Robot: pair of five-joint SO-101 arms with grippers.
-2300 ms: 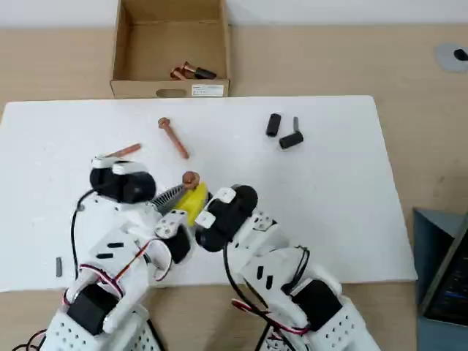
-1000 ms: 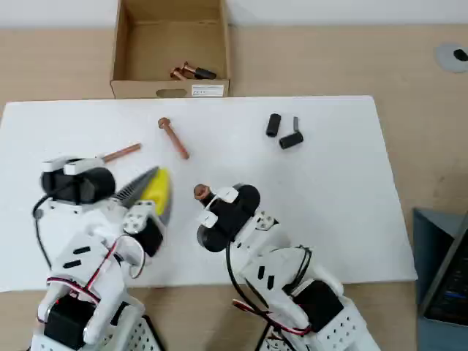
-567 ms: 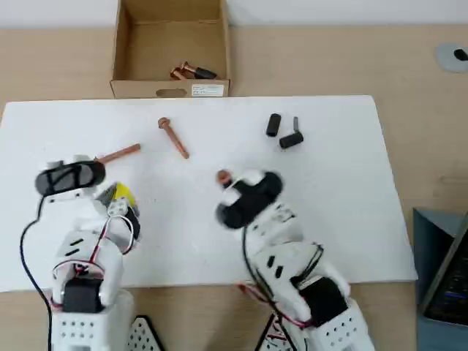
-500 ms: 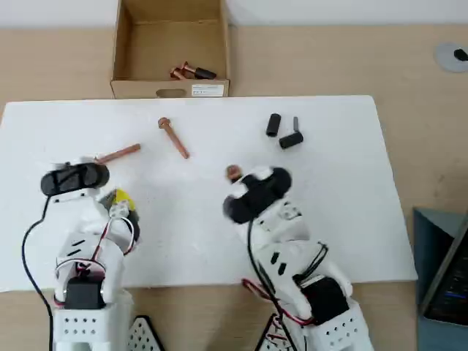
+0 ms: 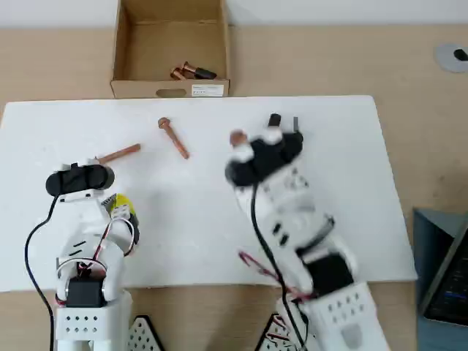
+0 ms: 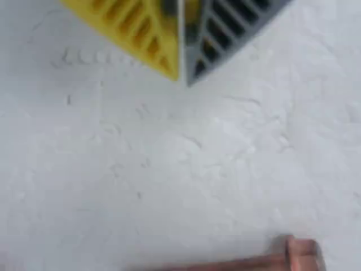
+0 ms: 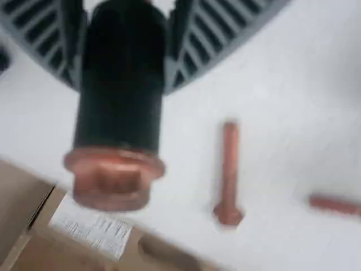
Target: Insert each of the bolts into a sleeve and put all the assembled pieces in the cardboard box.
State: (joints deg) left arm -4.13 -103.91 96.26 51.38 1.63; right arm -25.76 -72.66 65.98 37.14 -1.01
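While right hand grips sleeved bolt | box holds assemblies | left hand closed

The right gripper's ribbed grey fingers flank a black sleeve with a copper bolt head at its tip; the left gripper's ribbed fingers are yellow and grey.
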